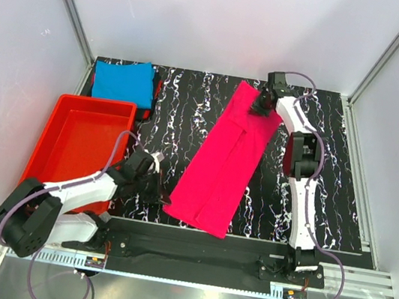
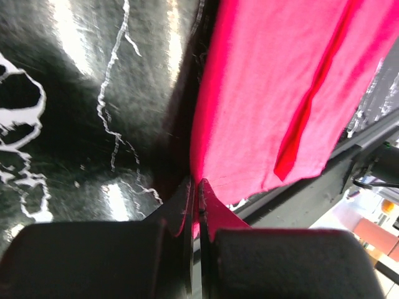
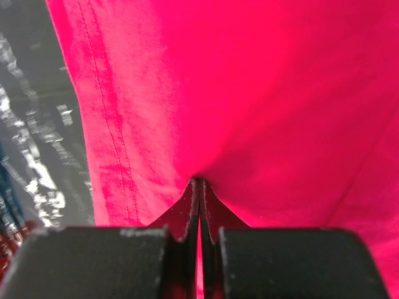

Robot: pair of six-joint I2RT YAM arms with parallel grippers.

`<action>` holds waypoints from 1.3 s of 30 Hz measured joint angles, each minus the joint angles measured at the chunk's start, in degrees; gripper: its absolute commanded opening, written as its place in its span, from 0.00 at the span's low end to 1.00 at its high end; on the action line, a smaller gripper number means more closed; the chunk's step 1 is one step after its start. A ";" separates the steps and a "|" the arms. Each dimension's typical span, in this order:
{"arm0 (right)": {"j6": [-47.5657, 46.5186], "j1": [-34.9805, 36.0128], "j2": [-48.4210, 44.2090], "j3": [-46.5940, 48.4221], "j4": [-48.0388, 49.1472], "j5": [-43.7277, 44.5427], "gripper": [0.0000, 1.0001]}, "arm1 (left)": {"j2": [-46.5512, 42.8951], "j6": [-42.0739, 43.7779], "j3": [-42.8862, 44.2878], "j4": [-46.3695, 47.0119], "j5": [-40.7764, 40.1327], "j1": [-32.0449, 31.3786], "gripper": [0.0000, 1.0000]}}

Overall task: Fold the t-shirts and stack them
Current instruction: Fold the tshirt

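Logged magenta t-shirt (image 1: pixel 224 161) pinched at both ends: left pincer (image 2: pixel 198 187) near corner, right pincer (image 3: pixel 199 187) far edge. Judged cross-fold pending; needed even joint lift.

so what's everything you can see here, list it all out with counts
pink shirt: 1, magenta, folded to a long strip, diagonal across mid-table
blue shirt: 1, turquoise, folded, far left corner beyond the tray
tray: 1, red, left side of the table
table: 1, black with white veining, under it all
left arm: 1, white and black, near left
right arm: 1, white and black, right of the pink shirt
left gripper: 1, black, shut on the pink shirt's near left corner
right gripper: 1, black, shut on the pink shirt's far end
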 measured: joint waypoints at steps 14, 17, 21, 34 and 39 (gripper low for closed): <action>1.53 4.61 11.67 14.80 7.96 -13.27 0.18 | -1.92 -8.39 -1.55 0.96 -0.22 -1.81 0.20; -0.11 4.42 9.20 11.08 8.70 -14.47 0.20 | 0.24 -8.48 -1.53 0.72 -0.98 -1.88 0.31; -2.25 4.42 -2.08 -2.32 6.62 -13.92 0.43 | 0.66 -6.82 0.57 -1.25 -2.67 -2.10 0.43; 5.09 15.69 -65.07 -70.53 6.25 -6.97 0.59 | -2.38 1.16 3.56 -9.25 -8.90 -0.90 0.49; 12.26 19.63 -70.42 -89.99 2.71 -4.94 0.58 | -2.56 2.80 3.56 -10.56 -8.33 -0.37 0.46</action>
